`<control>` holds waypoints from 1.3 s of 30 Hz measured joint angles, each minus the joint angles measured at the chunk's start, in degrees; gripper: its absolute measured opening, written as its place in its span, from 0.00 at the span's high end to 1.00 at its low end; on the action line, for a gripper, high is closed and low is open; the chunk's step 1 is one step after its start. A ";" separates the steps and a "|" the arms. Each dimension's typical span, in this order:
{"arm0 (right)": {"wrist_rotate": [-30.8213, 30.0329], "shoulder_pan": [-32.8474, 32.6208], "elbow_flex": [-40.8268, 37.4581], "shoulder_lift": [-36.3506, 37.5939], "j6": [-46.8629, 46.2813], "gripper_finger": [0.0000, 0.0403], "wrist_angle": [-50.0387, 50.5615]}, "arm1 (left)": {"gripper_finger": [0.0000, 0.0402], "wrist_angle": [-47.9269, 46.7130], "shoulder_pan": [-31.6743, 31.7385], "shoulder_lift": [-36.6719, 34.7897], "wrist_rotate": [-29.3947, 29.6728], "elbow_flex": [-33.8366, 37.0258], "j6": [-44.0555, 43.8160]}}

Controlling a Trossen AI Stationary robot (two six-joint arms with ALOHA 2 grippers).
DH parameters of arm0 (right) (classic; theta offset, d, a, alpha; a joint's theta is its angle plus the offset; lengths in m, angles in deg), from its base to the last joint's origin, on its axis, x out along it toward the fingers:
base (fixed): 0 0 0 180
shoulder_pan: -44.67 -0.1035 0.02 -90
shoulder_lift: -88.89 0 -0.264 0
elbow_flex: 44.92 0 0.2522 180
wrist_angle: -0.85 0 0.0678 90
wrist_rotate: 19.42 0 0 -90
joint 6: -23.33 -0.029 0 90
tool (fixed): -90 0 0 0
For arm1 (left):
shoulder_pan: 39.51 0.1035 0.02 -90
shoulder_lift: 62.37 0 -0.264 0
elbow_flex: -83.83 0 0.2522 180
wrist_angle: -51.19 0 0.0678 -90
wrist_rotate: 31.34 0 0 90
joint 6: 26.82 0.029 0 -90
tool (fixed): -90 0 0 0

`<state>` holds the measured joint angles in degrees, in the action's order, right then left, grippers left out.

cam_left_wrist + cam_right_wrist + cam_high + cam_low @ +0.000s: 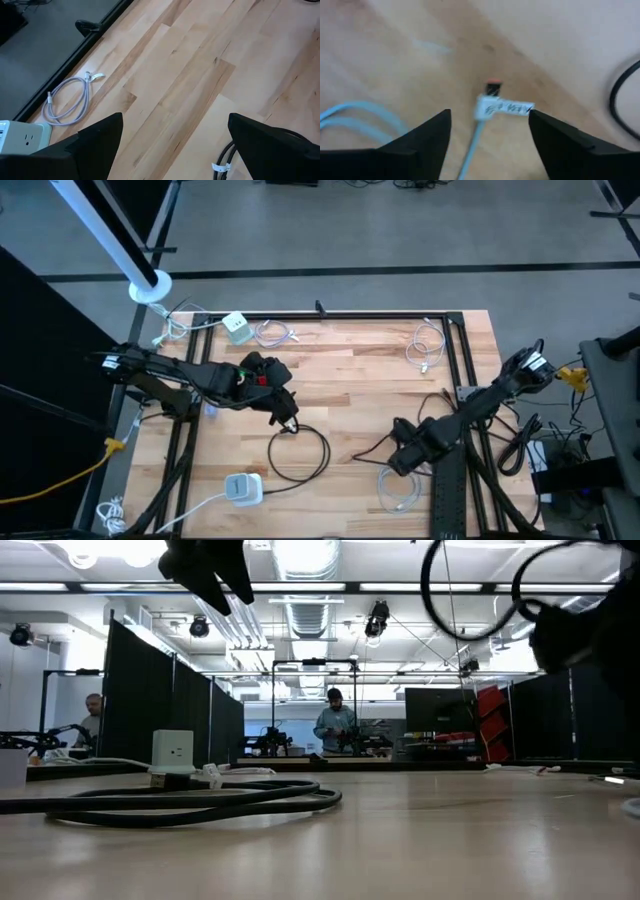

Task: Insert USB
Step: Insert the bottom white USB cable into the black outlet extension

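Pale-blue, limp USB cable lies on the wooden worktop beneath the right end effector, whose fingers are seen apart. Its rigid labelled plug should be gripped. The left end effector is held wide apart.

Bright ceiling strip lights blaze to glare in the low view, turning my arms into black silhouettes. The pale wooden plank table is evenly lit from overhead, with only soft shadows beneath my arms. My right wrist view is smeared with blur, the light blue cable with its white paper label barely legible; my left wrist view stays sharp.
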<state>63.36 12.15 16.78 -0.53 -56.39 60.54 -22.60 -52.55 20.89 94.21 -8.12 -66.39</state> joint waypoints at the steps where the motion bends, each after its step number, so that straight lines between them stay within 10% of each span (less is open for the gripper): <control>1: -0.54 0.00 -0.01 -0.75 -0.28 0.44 -0.05 | 0.13 0.01 -0.01 0.00 0.00 0.00 0.00; 13: -0.09 0.92 1.14 -2.77 2.58 0.95 -2.18 | 0.13 -0.02 -0.04 -0.01 0.03 0.00 0.49; 26: -14.41 2.91 5.49 14.41 20.99 0.97 -3.28 | 0.20 12.34 -2.78 -0.02 14.57 1.60 11.39; 39: -20.19 8.28 12.19 22.79 56.77 0.97 -9.09 | 0.22 57.84 -2.54 -0.07 -4.28 18.64 26.93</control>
<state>43.16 20.44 28.98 22.26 0.38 51.45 35.24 -55.08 20.82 89.92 10.51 -39.47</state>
